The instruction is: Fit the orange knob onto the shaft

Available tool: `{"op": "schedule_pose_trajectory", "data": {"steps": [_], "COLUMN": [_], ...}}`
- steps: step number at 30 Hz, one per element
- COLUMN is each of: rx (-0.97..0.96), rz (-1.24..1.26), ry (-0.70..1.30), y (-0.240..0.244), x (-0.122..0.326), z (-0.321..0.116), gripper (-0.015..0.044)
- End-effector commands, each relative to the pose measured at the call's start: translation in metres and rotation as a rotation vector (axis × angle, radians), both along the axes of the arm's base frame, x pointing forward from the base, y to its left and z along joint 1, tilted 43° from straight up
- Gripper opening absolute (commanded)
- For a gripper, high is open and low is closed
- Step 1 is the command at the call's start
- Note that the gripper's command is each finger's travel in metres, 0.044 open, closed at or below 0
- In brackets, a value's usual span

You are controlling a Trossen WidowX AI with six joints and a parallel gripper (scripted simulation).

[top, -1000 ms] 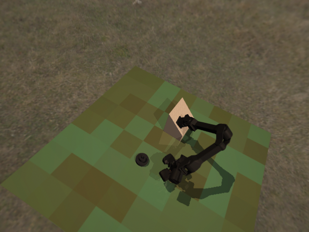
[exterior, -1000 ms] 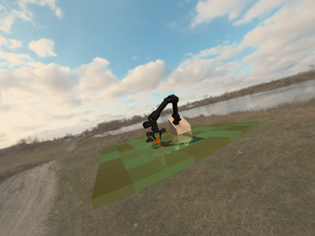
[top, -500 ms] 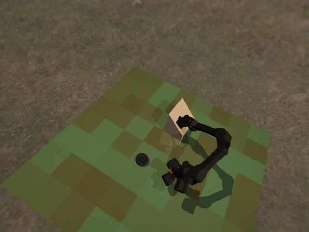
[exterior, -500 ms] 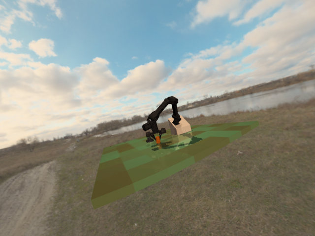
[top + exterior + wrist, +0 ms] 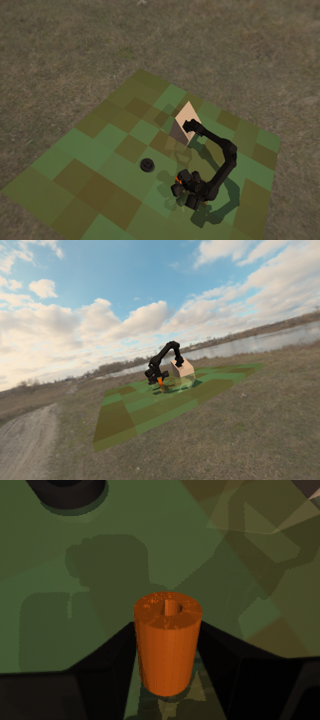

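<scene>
1 gripper [image 5: 178,180] [image 5: 160,380] [image 5: 165,626] pinching the orange knob [image 5: 178,179] [image 5: 160,381] [image 5: 167,650] between 2 fingers, knob off the round pedestal [image 5: 147,165] [image 5: 72,495] and to its side, pedestal's shaft [image 5: 147,162] uncovered, arm base on a tan block [image 5: 187,113] [image 5: 185,370] beyond the pedestal.

Open grassland beside water

I see an outdoor place, a rough field of dull brown-green grass [image 5: 77,38] [image 5: 232,433]. In my exterior view a pale dirt track [image 5: 28,436] crosses it, a grey strip of calm water [image 5: 222,345] lies beyond, and a blue sky with white clouds [image 5: 108,286] spreads overhead.
</scene>
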State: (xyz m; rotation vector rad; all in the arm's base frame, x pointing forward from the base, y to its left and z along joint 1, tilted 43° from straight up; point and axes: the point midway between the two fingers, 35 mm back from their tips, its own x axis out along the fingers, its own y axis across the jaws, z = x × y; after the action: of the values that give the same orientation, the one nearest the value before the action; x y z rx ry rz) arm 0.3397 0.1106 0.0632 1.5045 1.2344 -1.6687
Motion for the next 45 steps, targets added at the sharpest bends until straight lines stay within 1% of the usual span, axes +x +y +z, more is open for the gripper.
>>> {"op": "schedule_pose_trajectory", "data": {"steps": [1,14,41,44,45], "rx": [-0.062,-0.239,-0.236,-0.236,-0.236], "rz": [0.013,0.065,0.063,0.071,0.071], "ry": [0.024,0.114,0.087,0.098,0.098], "y": [0.003,0.013,0.019,0.017,0.017], "x": [0.003,0.010,0.014,0.012,0.012], "z": [0.003,0.010,0.017,0.015,0.015], "gripper": [0.0179,0.0179,0.0179,0.0258,0.0260]}}
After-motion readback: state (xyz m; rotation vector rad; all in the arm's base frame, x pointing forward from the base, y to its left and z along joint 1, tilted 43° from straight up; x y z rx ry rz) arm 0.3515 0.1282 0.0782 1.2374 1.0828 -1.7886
